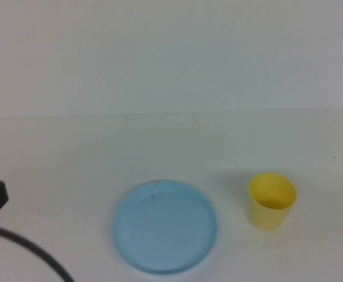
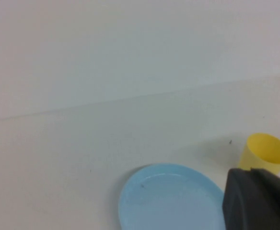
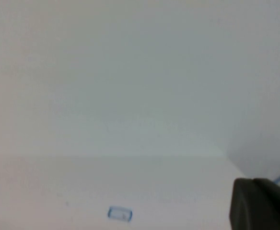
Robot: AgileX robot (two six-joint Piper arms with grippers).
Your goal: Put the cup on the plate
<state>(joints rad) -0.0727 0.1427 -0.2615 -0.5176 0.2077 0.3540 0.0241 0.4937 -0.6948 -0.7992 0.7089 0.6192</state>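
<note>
1. Cup [image 1: 271, 201]: yellow, upright on the table [image 1: 171, 147], just right of the plate, not touching it.
2. Plate [image 1: 165, 227]: light blue, flat, bare.
3. Left gripper [image 2: 260, 199]: at the table's left edge, clenched on nothing.
4. Right gripper [image 3: 262, 203]: away from both items, clenched, holding nothing.

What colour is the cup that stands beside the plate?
The cup is plain yellow, best seen in the high view, right of the light-blue plate.
</note>
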